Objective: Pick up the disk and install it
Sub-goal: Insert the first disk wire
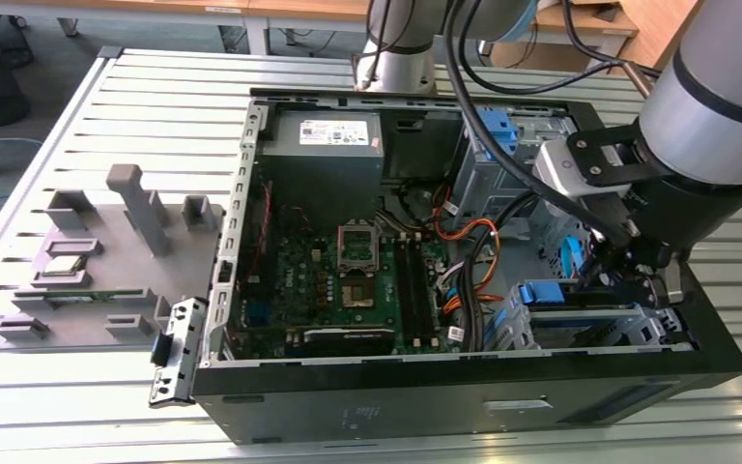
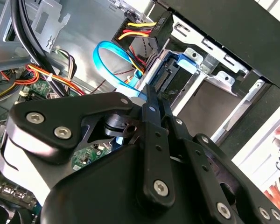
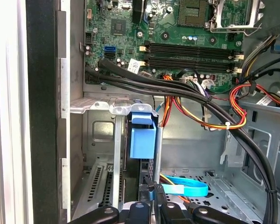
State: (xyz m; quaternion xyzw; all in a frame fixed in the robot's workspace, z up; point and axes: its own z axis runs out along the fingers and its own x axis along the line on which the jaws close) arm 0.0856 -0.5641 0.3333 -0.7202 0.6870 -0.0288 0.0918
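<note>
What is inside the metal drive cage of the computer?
The disk stands on edge in the drive cage, blue bracket showing; the hand covers its near end.

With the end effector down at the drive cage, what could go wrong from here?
1. The blue flat cable loops right beside the end effector. It may snag or get pinched against the disk.
2. The disk sits tight between the rails of the drive cage, so a slight tilt could jam it.
3. The black cable bundle crosses just past the cage and might catch when the end effector moves.
</note>
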